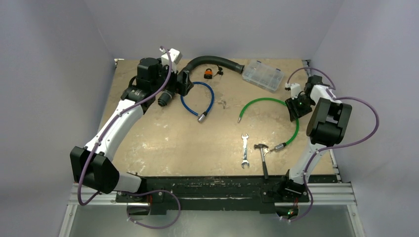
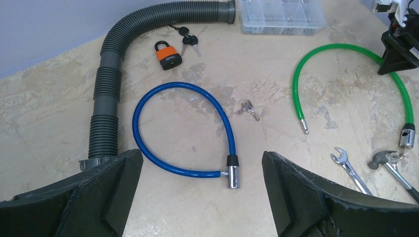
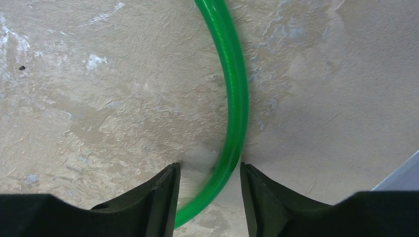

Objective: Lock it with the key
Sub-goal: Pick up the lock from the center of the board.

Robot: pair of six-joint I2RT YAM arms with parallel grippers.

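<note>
Keys (image 2: 248,109) lie on the desk (image 1: 173,143), a small silver bunch, out in the open. They sit between two bendy cable locks and touch neither. From above they are only a tiny speck (image 1: 223,104).

On one side is the blue cable lock (image 2: 225,126), curled in a loop with its two ends joined at the silver lock. The left fingers (image 2: 89,197) hang over it, spread wide apart, with nothing in them.

On the other side is the green cable lock (image 2: 346,47), bent in a big arch. The right fingers (image 3: 148,207) stand one on each side of the green cable (image 3: 237,98). One finger looks as if it is against the cable and the other has a small gap, so it is not squeezed tight. The cable is blurry right there. The silver end of the green lock lies by the hammer (image 2: 390,165). Something small and clear is there too, but I cannot make out what it is.

Beside the hammer lies a wrench (image 2: 351,165).

Farther back, an orange padlock (image 2: 168,55) sits with its own black-topped keys (image 2: 188,37) just beside it. A gray ribbed hose (image 2: 106,94) curves round behind the padlock, and its near end is hidden behind the left fingers. A clear plastic box (image 2: 281,17) sits at the back, cut off by the top edge of the left wrist view.
</note>
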